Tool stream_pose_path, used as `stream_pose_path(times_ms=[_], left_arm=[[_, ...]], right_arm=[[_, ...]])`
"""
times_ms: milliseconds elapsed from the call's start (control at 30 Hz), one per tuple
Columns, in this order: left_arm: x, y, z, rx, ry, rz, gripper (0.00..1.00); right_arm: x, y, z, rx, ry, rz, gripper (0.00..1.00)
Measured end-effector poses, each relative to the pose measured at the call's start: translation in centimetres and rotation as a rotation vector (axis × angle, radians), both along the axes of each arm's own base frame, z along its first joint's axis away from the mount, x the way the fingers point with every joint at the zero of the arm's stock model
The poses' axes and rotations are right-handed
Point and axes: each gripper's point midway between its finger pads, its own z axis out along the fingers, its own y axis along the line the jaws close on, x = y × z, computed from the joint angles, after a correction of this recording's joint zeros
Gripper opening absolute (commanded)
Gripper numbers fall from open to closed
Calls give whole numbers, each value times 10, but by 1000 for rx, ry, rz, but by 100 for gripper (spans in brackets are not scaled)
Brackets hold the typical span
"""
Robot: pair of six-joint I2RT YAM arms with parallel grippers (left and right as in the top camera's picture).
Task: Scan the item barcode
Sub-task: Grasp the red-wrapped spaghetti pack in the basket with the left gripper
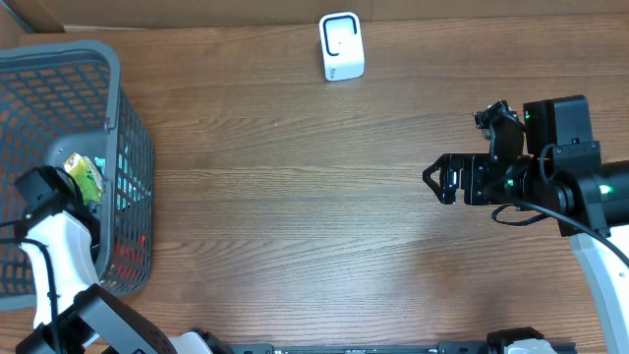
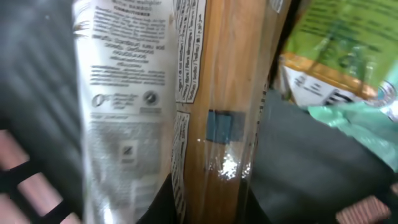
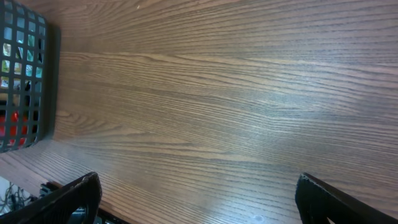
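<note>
We saw the basket (image 1: 138, 167) on the tabletop's (image 1: 295, 216) left, packets (image 1: 85, 175) inside it, and the scanner (image 1: 341, 46) at the far edge.

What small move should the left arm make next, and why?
Probably a straight lift out of the basket. The left gripper looks shut on the packet that fills its wrist view, down among other packs, and the white scanner stands far across the table.
</note>
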Motion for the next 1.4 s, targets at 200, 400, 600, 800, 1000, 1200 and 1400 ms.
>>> stream_pose_path(times_ms=[200,400,600,800,1000,1200,1400], left_arm=[[12,10,47,4,4,-23,4],[47,31,145,134,-154,-77,4],[94,21,253,247,-450,-243,4],[113,-65,364,278,-781,-531,4],[74,-191,381,97,-846,-841,4],[76,-259,339,-68,-721,-1054,4],[95,-249,318,-34,-642,-982,20]], right_arm=[[0,0,0,0,-1,0,100],[1,0,0,0,-3,1,100],[1,0,0,1,-3,-1,100],[1,0,0,1,-3,0,100],[1,0,0,1,-4,0,100],[4,1,2,3,-19,0,100],[4,1,2,3,-19,0,100]])
